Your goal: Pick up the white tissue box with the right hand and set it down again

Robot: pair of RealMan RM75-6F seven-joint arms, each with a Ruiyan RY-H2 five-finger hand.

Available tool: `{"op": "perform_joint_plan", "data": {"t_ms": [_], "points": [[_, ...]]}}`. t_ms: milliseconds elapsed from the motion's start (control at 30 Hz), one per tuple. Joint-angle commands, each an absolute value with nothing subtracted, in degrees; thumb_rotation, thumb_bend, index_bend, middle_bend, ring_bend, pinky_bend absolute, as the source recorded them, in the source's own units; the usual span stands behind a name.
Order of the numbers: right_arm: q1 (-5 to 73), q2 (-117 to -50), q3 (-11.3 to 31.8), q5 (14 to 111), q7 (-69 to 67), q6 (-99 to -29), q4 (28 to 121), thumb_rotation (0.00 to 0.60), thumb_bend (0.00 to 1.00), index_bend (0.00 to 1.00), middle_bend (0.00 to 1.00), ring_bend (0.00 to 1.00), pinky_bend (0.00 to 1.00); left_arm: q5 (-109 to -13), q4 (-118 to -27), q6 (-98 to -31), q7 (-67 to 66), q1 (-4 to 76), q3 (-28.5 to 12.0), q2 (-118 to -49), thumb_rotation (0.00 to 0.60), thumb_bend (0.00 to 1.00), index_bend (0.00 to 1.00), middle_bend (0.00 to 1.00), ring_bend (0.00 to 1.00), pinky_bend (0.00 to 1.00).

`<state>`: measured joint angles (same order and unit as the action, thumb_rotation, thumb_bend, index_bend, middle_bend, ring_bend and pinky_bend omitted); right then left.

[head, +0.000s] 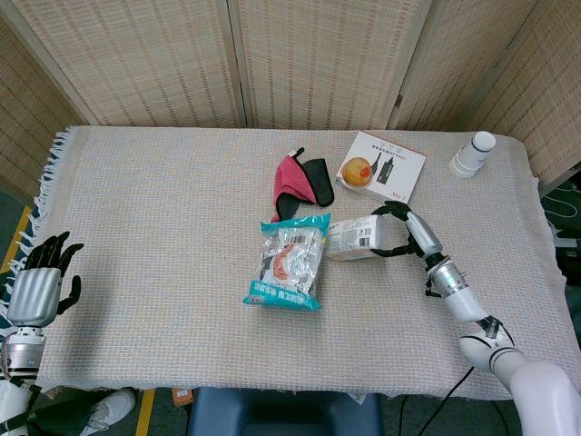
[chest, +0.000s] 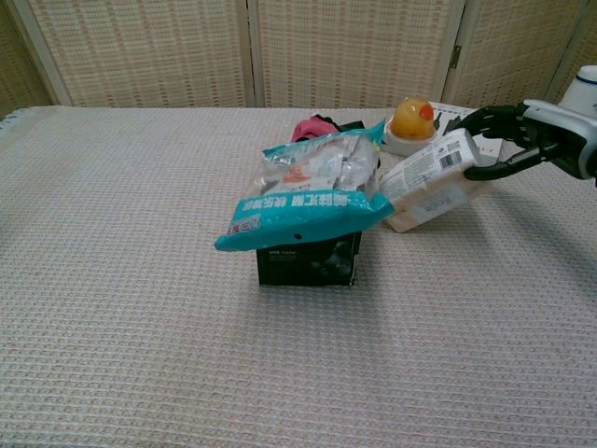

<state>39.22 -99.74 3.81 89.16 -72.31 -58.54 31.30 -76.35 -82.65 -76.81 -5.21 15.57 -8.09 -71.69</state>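
Observation:
My right hand [head: 406, 232] [chest: 522, 140] grips one end of the white tissue box [head: 356, 239] [chest: 432, 179]. The box hangs tilted above the tablecloth, its free end close to the teal snack bag [head: 289, 263] [chest: 312, 189]; I cannot tell if they touch. My left hand [head: 38, 283] hangs off the table's left front corner, fingers apart, holding nothing. The chest view does not show it.
The snack bag lies on a black box [chest: 309, 259]. A red and black cloth [head: 300, 182] lies behind it. A white carton with an orange ball [head: 382, 168] sits at the back right, a white cup [head: 472, 154] beyond it. Woven screens stand behind the table.

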Motion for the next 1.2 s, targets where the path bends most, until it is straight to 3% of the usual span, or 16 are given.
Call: {"op": "perform_joint_plan", "data": {"t_ms": [33, 267, 533, 767, 833, 933, 1033, 1200], "points": [[39.1, -99.6, 3.2, 89.5, -71.6, -58.5, 30.7, 0.600, 0.21, 0.45, 0.41, 0.27, 0.00, -76.4, -82.7, -76.8, -5.3, 15.6, -8.0, -71.7, 0.600, 0.55, 0.18, 0.00, 0.00, 0.11], [38.8, -95.5, 1.5, 89.8, -67.8, -56.1, 34.2, 0.600, 0.21, 0.42, 0.41, 0.27, 0.00, -76.7, -83.0, -77.0, -5.8, 15.6, -7.9, -71.8, 0.600, 0.55, 0.18, 0.00, 0.00, 0.11], [39.8, -90.1, -0.5, 89.0, -63.0, -48.3, 41.0, 0.600, 0.20, 0.25, 0.40, 0.21, 0.00, -76.6, -83.0, -76.9, -6.3, 15.7, -7.9, -72.0, 0.600, 0.55, 0.18, 0.00, 0.00, 0.11], [41.4, -86.5, -1.8, 87.8, -58.4, -40.5, 46.7, 0.600, 0.12, 0.06, 0.22, 0.04, 0.00, -76.5, -82.9, -76.8, -6.7, 15.7, -7.8, -72.1, 0.600, 0.55, 0.18, 0.00, 0.00, 0.11], [41.5, -86.0, -1.7, 87.3, -56.6, -39.6, 47.4, 0.600, 0.09, 0.01, 0.12, 0.00, 0.00, -76.5, -82.9, -76.9, -6.8, 15.8, -7.9, -72.1, 0.600, 0.55, 0.18, 0.00, 0.00, 0.11], [41.3, -85.2, -0.9, 86.1, -53.1, -39.9, 48.8, 0.600, 0.05, 0.00, 0.02, 0.00, 0.00, -76.5, -82.9, -76.8, -6.8, 15.8, -7.9, -72.2, 0.600, 0.55, 0.18, 0.00, 0.00, 0.11], [40.5, -82.9, 0.2, 84.9, -49.4, -41.8, 52.5, 0.600, 0.02, 0.00, 0.00, 0.00, 0.00, -76.6, -82.8, -76.8, -6.8, 15.8, -7.8, -72.2, 0.600, 0.55, 0.18, 0.00, 0.00, 0.11], [36.6, -71.7, 1.1, 82.8, -39.1, -48.1, 69.6, 0.600, 0.02, 0.00, 0.00, 0.00, 0.00, -76.4, -83.1, -76.5, -6.5, 15.8, -7.8, -72.0, 0.600, 0.55, 0.18, 0.00, 0.00, 0.11]]}}
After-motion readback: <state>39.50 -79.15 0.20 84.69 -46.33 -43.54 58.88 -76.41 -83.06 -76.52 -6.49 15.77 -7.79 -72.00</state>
